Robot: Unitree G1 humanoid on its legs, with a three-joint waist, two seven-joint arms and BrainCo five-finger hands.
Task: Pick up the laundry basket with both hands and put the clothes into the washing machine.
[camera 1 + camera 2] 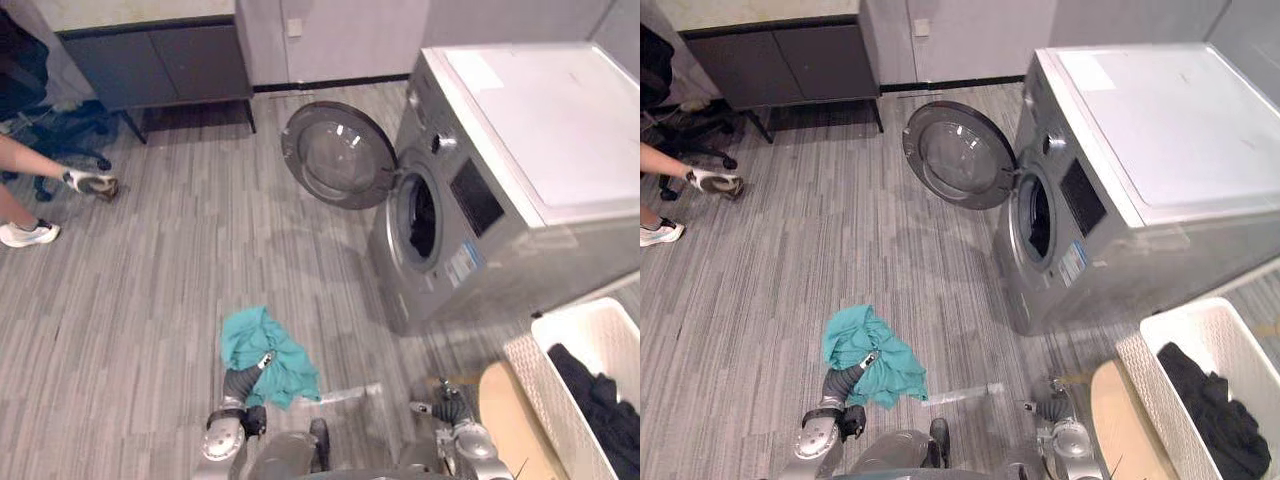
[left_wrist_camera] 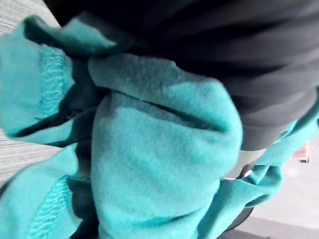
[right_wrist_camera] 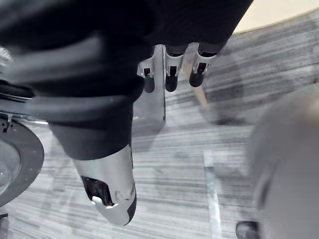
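Observation:
A teal garment [image 1: 268, 352] hangs bunched over my left hand [image 1: 262, 363], low in front of me above the floor. In the left wrist view the teal cloth [image 2: 149, 164] wraps the hand and hides its fingers. My right hand [image 3: 170, 79] hangs near the floor at lower right [image 1: 445, 405], fingers straight and holding nothing. The silver washing machine [image 1: 500, 190] stands ahead to the right, its round door [image 1: 338, 155] swung open beside the dark drum opening [image 1: 420, 215]. At the far lower right stands a white laundry basket [image 1: 590, 335] with dark clothes [image 1: 600, 400] in it.
The basket stands beside a round light wooden top [image 1: 510, 420]. A person's leg and shoes [image 1: 92, 183] show at the left edge, near a dark office chair [image 1: 70, 135]. A dark cabinet [image 1: 160, 65] stands along the back wall. Grey plank floor [image 1: 180, 270] lies between me and the machine.

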